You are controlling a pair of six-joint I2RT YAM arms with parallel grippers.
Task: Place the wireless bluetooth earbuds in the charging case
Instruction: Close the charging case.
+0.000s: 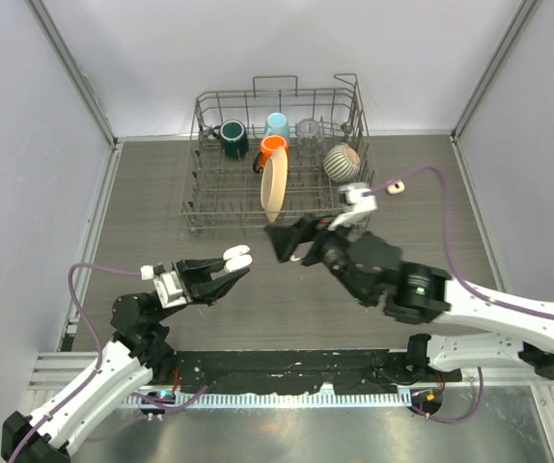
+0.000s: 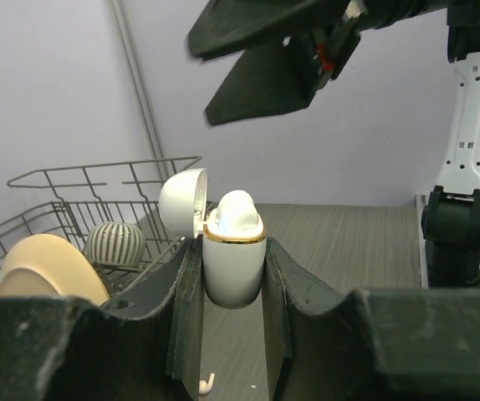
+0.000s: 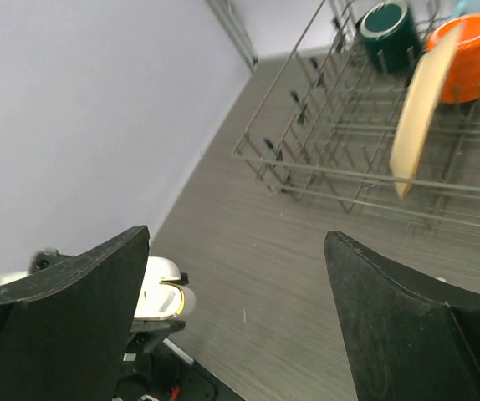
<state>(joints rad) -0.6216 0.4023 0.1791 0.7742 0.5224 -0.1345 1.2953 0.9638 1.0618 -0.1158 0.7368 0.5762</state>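
Observation:
The charging case (image 2: 234, 271), white with a gold rim, is held upright above the table with my left gripper (image 2: 233, 251) shut on its body. Its lid (image 2: 181, 199) hangs open to the left. A white earbud (image 2: 238, 213) sits in the top of the case. Another earbud (image 2: 209, 383) lies on the table below the case. In the top view the case (image 1: 237, 258) is at the tip of my left gripper (image 1: 229, 270). My right gripper (image 1: 290, 246) hovers just right of it, open and empty. In the right wrist view the case (image 3: 160, 288) shows beside the right gripper's (image 3: 238, 236) left finger.
A wire dish rack (image 1: 214, 198) stands at the back with a dark mug (image 1: 233, 138), an orange mug (image 1: 273, 148), a tan plate (image 1: 273, 185) and a striped bowl (image 1: 341, 162). A small pale object (image 1: 396, 187) lies right of the rack. Walls close in on both sides.

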